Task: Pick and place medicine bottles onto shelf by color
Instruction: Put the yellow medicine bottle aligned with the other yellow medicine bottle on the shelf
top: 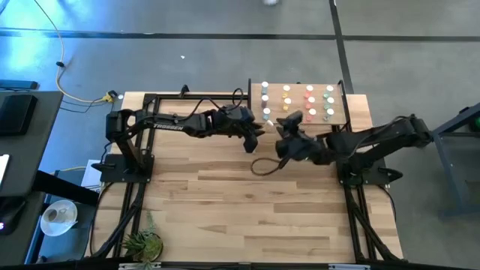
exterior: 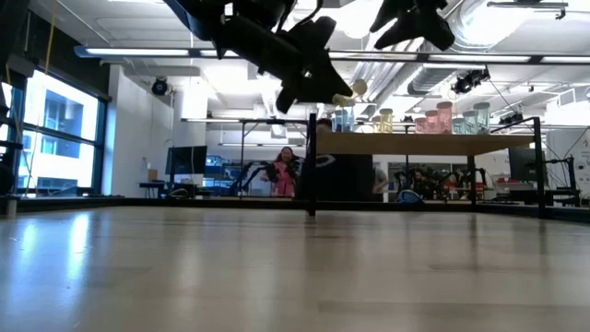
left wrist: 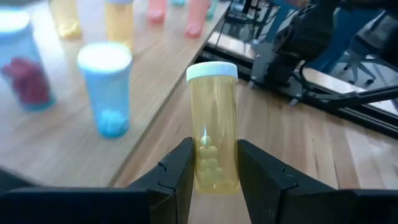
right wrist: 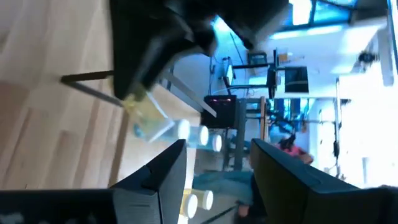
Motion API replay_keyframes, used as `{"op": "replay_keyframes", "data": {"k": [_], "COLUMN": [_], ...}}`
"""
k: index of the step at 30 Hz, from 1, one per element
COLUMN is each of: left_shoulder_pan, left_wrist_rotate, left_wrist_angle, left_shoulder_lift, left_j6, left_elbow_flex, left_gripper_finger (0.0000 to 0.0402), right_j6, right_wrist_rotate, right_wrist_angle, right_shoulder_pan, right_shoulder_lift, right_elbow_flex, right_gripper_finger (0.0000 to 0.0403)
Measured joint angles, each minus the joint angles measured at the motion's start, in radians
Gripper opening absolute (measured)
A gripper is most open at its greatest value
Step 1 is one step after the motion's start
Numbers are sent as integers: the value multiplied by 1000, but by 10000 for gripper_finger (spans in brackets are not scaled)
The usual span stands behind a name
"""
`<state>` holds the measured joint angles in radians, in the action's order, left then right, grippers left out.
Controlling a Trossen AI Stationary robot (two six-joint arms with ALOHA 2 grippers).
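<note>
My left gripper [left wrist: 214, 152] is shut on a yellow medicine bottle [left wrist: 213, 124] with a white cap, held in the air just in front of the shelf's left end. In the low view the bottle [exterior: 350, 92] sits above the shelf top. Blue [left wrist: 106, 87], yellow, red and green bottles stand upright in colour columns on the pale board [left wrist: 56, 143]. My right gripper [right wrist: 217, 152] is open with nothing between its fingers, raised in front of the shelf [top: 289, 124], close to my left gripper [top: 257, 135]. My left gripper pinches the yellow bottle's lower body [left wrist: 214, 171] between its two fingers, one on each side of the round wall. The fingers [left wrist: 180, 168] come from the table's left, slanting a little downward. The bottle is lifted clear, and its capped end [left wrist: 212, 71] sticks out past the fingertips.
A black cable loop [top: 262, 165] hangs from my right gripper above the plank tabletop in front of the shelf. A small plant [top: 142, 244] stands at the near left corner. Black frame rails run along both table sides. A person [exterior: 286, 171] shows in the room behind.
</note>
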<state>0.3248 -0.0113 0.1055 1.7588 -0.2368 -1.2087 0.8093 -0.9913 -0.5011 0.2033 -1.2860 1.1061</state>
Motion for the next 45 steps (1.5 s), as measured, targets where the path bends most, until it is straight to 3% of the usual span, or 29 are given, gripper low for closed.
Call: {"op": "replay_keyframes", "data": {"k": [3, 9, 20, 23, 36, 45], "left_shoulder_pan": [-11, -40, -79, -89, -111, -110], "left_wrist_rotate": [-2, -3, 1, 1, 1, 1], "left_wrist_angle": [39, 120, 227, 261, 371, 419], "left_shoulder_lift": [0, 0, 0, 0, 1, 1], "left_j6": [33, 97, 192, 228, 327, 369], "left_elbow_flex": [0, 0, 0, 0, 0, 0], "left_gripper_finger": [103, 103, 103, 103, 103, 103], "right_j6": [-40, -159, -550, -641, -719, -742], "right_wrist_rotate": [52, 272, 905, 1031, 1158, 1158], "right_wrist_angle": [2, 8, 18, 28, 49, 50], "right_shoulder_pan": [-37, -142, -335, -365, -409, -409], "right_shoulder_lift": [51, 157, 294, 295, 291, 291], "right_elbow_flex": [0, 0, 0, 0, 0, 0], "right_gripper_finger": [170, 170, 170, 170, 170, 170]}}
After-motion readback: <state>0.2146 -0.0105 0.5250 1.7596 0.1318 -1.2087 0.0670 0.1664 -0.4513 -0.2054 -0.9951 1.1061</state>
